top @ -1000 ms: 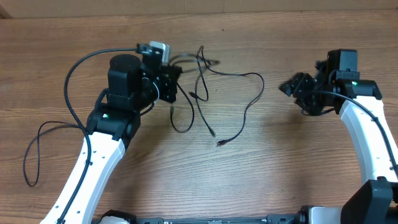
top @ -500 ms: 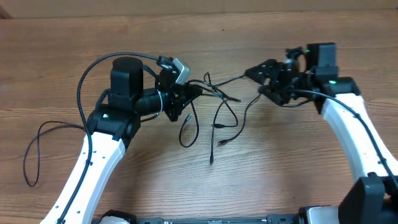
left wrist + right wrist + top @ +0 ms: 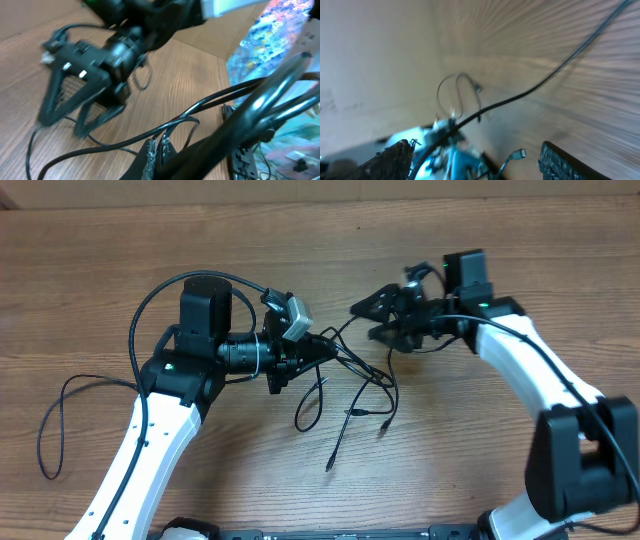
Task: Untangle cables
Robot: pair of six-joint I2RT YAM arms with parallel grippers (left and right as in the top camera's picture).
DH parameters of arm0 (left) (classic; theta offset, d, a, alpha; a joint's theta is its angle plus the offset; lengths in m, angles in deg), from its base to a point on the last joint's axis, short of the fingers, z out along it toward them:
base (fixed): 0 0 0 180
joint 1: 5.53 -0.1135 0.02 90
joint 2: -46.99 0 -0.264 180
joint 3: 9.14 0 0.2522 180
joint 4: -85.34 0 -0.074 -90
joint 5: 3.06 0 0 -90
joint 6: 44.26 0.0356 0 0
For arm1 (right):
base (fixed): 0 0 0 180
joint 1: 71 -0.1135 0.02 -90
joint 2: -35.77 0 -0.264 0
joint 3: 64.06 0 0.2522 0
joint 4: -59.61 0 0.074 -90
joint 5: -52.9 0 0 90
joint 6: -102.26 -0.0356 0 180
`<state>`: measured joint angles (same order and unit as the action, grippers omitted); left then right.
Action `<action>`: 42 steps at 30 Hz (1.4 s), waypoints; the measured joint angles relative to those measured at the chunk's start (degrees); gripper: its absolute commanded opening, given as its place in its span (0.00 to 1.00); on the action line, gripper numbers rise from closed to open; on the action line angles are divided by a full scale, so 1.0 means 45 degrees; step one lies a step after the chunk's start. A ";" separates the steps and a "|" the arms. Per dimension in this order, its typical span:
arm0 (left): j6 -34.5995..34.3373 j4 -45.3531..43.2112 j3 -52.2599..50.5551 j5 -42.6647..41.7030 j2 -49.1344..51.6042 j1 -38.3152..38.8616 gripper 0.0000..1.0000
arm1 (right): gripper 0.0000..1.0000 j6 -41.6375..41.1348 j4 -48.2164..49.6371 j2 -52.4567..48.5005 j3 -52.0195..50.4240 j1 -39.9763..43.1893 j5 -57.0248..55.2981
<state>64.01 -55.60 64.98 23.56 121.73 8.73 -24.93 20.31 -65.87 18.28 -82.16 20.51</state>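
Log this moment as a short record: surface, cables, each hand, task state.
surface: wooden table
cables: black, tangled mid-table between the two arms, with several loose plug ends lying on the wood
left hand: shut on the cables at the tangle's left side
right hand: open, fingers spread at the tangle's upper right; one strand crosses between them, not clamped
task state: not yet untangled

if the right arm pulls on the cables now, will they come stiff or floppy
Probably floppy: the cables sag in loose loops and curls from the left gripper, and no strand holds a straight line. Likely light too, since they look thin. Pulling one strand may drag others along, as they cross each other in the tangle.
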 measured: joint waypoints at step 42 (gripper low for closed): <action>-0.2127 -0.0223 0.0000 0.6212 -0.0039 -0.1919 0.04 | 0.04 -0.2375 -0.1758 -0.0617 -0.0005 0.2482 -0.7839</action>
<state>54.43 -56.61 64.98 51.52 121.56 0.10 -35.62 12.40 -68.65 18.26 -70.99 -14.77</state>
